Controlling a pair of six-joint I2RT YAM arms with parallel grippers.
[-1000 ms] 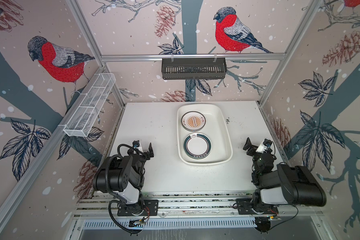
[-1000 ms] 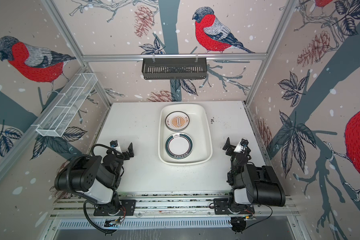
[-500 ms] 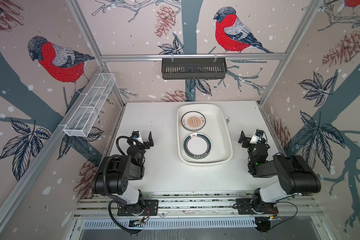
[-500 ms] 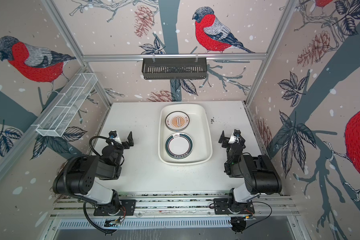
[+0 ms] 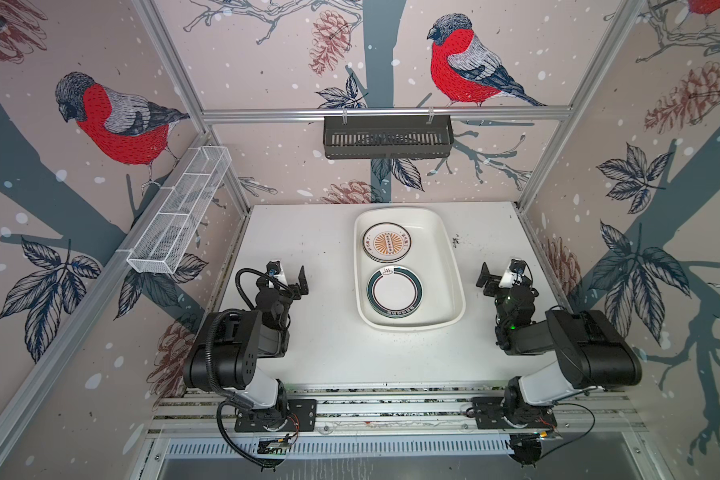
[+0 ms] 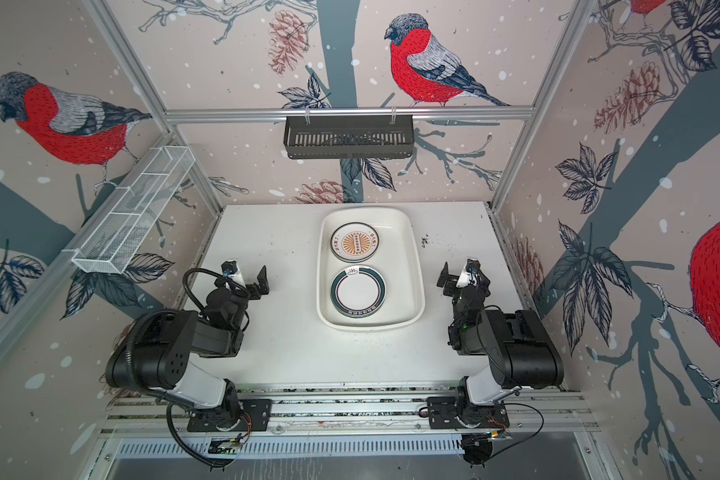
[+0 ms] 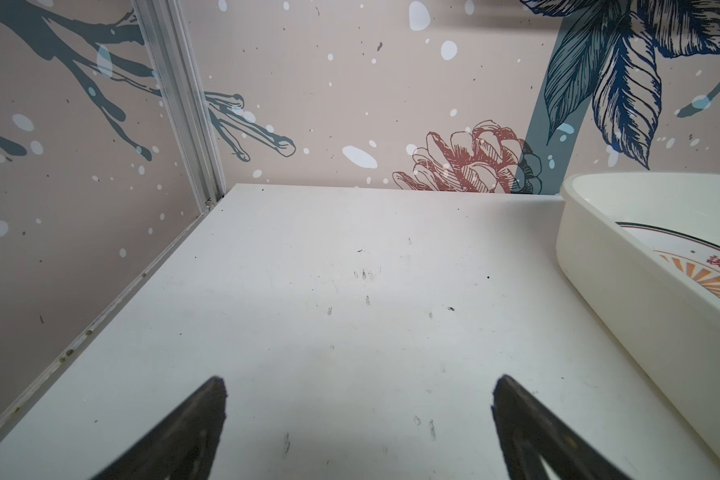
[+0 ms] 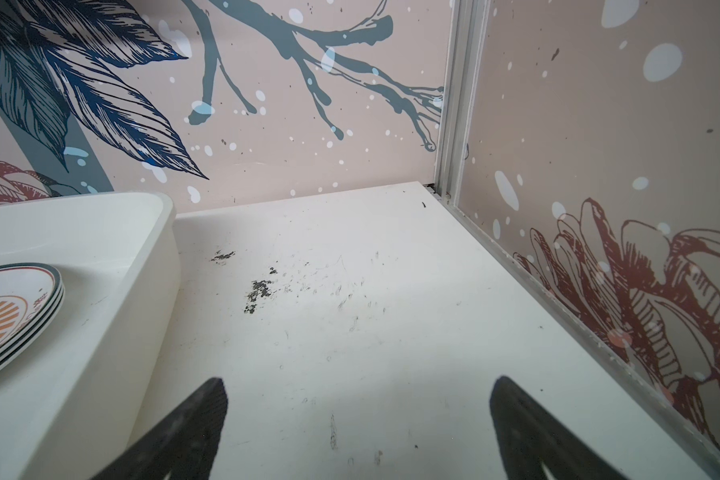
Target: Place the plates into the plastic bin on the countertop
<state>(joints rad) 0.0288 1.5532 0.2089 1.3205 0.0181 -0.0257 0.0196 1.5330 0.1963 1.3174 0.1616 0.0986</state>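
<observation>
The plastic bin (image 5: pixel 449 249) (image 6: pixel 415 249) lies on the white countertop (image 5: pixel 329 332), right of its middle. Two piles of plates sit inside it. An orange sunburst plate (image 5: pixel 387 242) (image 6: pixel 355 242) tops the far stack, and a dark green-rimmed plate (image 5: pixel 394 289) (image 6: pixel 358 289) lies nearer. My left gripper (image 5: pixel 288 272) (image 6: pixel 247 272) (image 7: pixel 359 388) hangs open and empty left of the bin (image 7: pixel 599 270). My right gripper (image 5: pixel 500 270) (image 6: pixel 458 270) (image 8: pixel 358 388) is open and empty on the bin's (image 8: pixel 100 332) right. The stacked sunburst plates (image 8: pixel 17 299) show over the rim.
A black slotted rack (image 5: pixel 387 137) hangs on the back rail. A white wire-mesh basket (image 5: pixel 179 216) runs along the left wall. Aluminium rails and patterned walls close in the countertop on three sides. Dark scuff marks (image 8: pixel 258 291) lie right of the bin.
Both arms have reached forward, carrying the open grippers farther from the front edge. The right one has come slightly toward the bin. The plates and bin have not moved.
</observation>
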